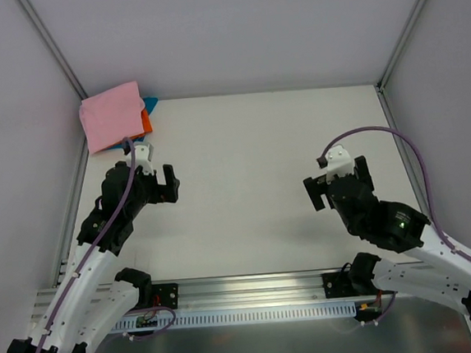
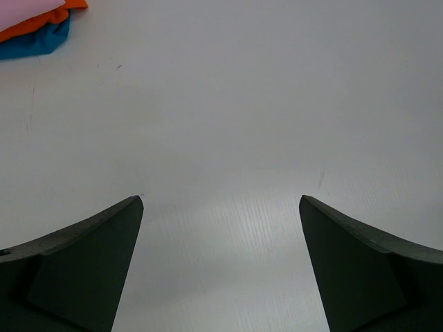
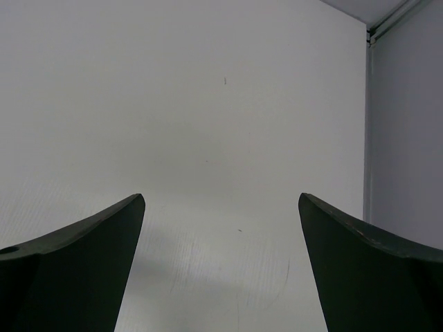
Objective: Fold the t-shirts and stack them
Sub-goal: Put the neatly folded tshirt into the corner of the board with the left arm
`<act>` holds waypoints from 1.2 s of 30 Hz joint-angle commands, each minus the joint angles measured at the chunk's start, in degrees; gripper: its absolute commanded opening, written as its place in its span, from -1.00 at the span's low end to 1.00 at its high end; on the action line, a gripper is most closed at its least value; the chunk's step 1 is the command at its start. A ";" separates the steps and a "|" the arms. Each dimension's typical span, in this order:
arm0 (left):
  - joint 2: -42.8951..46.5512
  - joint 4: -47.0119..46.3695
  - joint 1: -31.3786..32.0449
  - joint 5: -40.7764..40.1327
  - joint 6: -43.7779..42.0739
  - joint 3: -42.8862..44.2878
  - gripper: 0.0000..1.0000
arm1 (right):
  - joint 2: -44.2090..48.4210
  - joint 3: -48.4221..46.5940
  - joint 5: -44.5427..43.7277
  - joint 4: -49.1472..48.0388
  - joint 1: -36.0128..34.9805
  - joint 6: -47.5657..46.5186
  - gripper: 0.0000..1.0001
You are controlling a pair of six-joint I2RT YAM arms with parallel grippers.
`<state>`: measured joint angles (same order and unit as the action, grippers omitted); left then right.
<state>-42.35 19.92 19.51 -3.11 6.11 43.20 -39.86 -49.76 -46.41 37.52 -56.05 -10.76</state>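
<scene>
A folded light pink t-shirt [image 1: 113,114] lies on top of a stack at the table's far left corner. A bright orange t-shirt [image 1: 144,123] and a teal-blue t-shirt [image 1: 151,104] show only as edges under it. In the left wrist view the pink [image 2: 24,8], orange [image 2: 38,24] and teal-blue [image 2: 34,43] edges sit at the top left. My left gripper [image 1: 160,184] is open and empty, just in front of the stack. My right gripper [image 1: 335,181] is open and empty over bare table at the right. Both wrist views show wide-apart jaws over white table.
The white table [image 1: 251,167] is walled in by pale panels on the left, back and right, with metal posts [image 1: 51,44] at the corners. A metal rail [image 1: 254,295] runs along the near edge between the arm bases.
</scene>
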 commanded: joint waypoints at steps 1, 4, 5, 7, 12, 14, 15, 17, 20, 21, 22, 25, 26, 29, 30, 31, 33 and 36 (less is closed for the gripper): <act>0.51 -1.82 0.00 -1.46 -0.92 -0.13 0.97 | 5.31 -0.43 -6.31 -4.83 0.77 -4.00 0.99; 0.34 -1.64 0.00 -1.28 -0.49 0.22 0.97 | 8.11 -0.34 -7.46 -4.56 0.86 -4.18 0.99; 0.16 -0.25 -0.08 -1.28 -0.31 1.00 0.97 | 8.56 -0.17 -7.20 -4.47 0.94 -4.09 0.99; -0.36 3.09 -0.08 -1.72 -0.04 6.26 0.98 | 9.09 -0.08 -6.85 -4.03 0.94 -3.74 0.99; -0.55 11.01 0.00 -6.80 -4.16 20.32 0.97 | 8.83 -0.87 -6.41 -2.54 0.94 -2.68 0.99; 0.33 10.32 0.00 -7.95 -5.58 21.74 0.97 | 9.01 -0.34 -6.23 -2.62 0.94 -2.68 0.99; 0.51 10.14 0.00 -8.39 -6.54 21.84 0.97 | 9.01 -0.34 -6.15 -3.06 0.94 -2.86 0.99; 0.16 9.96 0.00 -7.53 -7.08 21.58 0.97 | 8.66 -0.43 -6.14 -3.33 0.94 -3.30 0.99; -0.45 9.00 0.00 -4.45 -6.37 18.70 0.98 | 8.22 -0.34 -6.06 -3.77 0.94 -3.39 0.99; -0.37 6.21 0.00 -3.75 -5.33 17.02 0.97 | 7.78 -0.34 -6.06 -3.77 0.94 -3.30 0.99; -0.19 4.35 0.00 -2.61 -4.27 15.35 0.97 | 7.60 -0.34 -5.97 -3.77 0.94 -3.21 0.99; -0.01 -2.75 0.00 -0.76 -3.12 8.06 0.97 | 7.16 -0.43 -5.97 -3.15 0.94 -2.86 0.99; -0.36 -4.09 0.00 0.81 -2.95 5.43 0.98 | 7.16 -0.34 -6.06 -3.15 0.94 -2.86 0.99; -1.50 -7.79 0.00 1.88 -3.03 2.08 0.97 | 7.69 -0.08 -6.32 -2.98 0.94 -2.60 0.99; -1.77 -8.14 0.00 1.88 -3.12 1.72 0.97 | 7.86 -0.08 -6.41 -2.98 0.94 -2.59 0.99; -2.38 -8.32 0.00 1.88 -3.12 1.71 0.97 | 7.78 0.10 -6.58 -2.98 1.03 -2.51 0.99; -2.74 -8.58 0.00 2.41 -3.47 1.80 0.97 | 7.78 0.10 -6.67 -3.15 0.94 -2.24 0.99; -3.35 -8.32 -0.08 2.68 -3.82 1.97 0.97 | 6.99 0.19 -6.41 -3.15 1.12 -1.98 0.99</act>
<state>-45.82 16.05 19.49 -2.37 2.37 44.21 -32.53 -49.39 -51.07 35.64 -55.20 -13.50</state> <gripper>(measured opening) 0.987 0.993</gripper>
